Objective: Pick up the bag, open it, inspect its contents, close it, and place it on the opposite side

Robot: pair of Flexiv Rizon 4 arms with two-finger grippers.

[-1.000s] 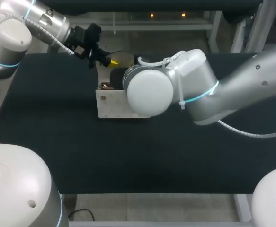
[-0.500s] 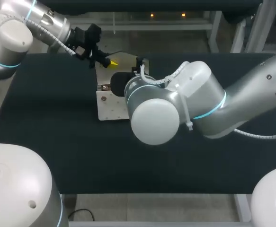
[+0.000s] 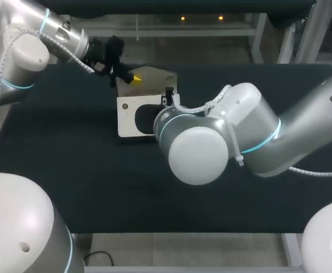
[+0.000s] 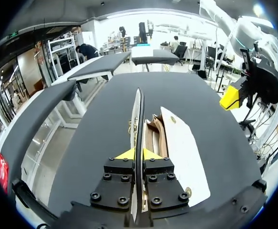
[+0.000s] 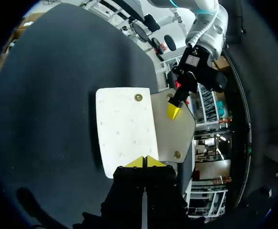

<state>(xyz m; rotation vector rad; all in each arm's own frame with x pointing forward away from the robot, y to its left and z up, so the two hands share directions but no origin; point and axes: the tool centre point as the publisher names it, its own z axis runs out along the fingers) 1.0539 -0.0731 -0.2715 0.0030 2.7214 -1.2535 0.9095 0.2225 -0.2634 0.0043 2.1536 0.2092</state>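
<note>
bag [image 3: 128,108]: white, fine speckles | flap [image 3: 154,77]: beige | table [image 3: 69,165]: black | left claw [image 3: 136,78], right claw [image 5: 145,162]: yellow tips

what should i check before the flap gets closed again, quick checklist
1. Left claw shut on the edge of the beige flap: ok.
2. White rectangular bag open, flap raised off its mouth: ok.
3. Contents visible: cannot tell; only brown inner pockets show, nothing loose can be made out.
4. Right claw shut on nothing and apart from the bag, going by the left wrist view: ok.
5. Bag body hanging from the left claw over the black table: ok.
</note>
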